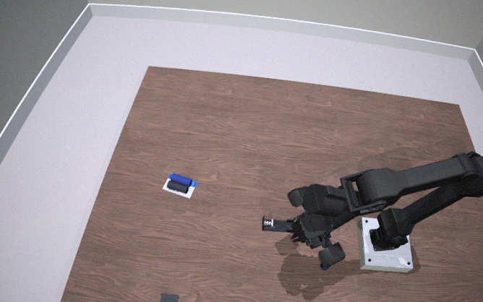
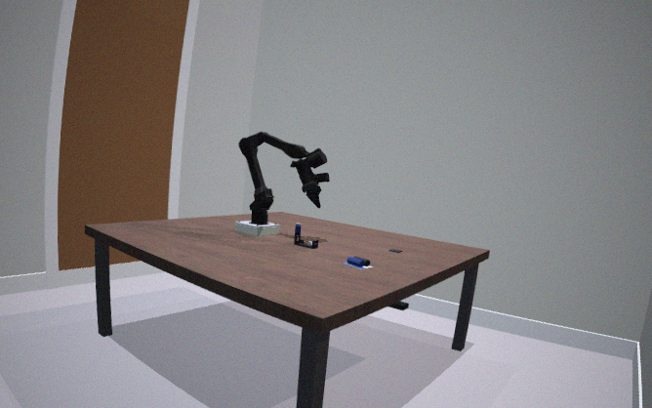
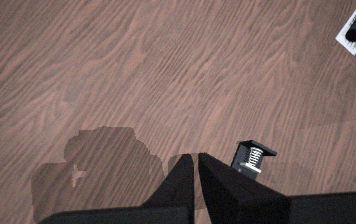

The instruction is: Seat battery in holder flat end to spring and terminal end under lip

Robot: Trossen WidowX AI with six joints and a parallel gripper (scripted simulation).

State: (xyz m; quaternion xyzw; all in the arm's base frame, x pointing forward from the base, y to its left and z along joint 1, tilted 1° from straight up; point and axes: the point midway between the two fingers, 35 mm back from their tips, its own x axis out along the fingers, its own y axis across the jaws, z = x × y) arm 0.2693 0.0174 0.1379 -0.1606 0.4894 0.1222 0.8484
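The battery (image 2: 298, 231) is blue and stands upright on the table next to the arm's base. In the top view only a blue sliver of the battery (image 1: 324, 267) shows under the wrist. The black holder (image 1: 276, 225) (image 2: 305, 245) (image 3: 247, 156) lies on the table close by, with its coil spring (image 1: 267, 224) (image 3: 255, 158) at one end. My gripper (image 1: 296, 234) (image 2: 316, 202) (image 3: 194, 161) is shut and empty. It hangs well above the table, pointing down, beside the holder and apart from the battery.
A white pad (image 1: 188, 193) (image 2: 365, 266) (image 3: 348, 35) with a blue and a black cylinder lies further out on the table. A small dark block (image 1: 169, 298) (image 2: 395, 251) sits near the table edge. The arm's white base plate (image 1: 385, 260) (image 2: 257, 227) is behind the battery.
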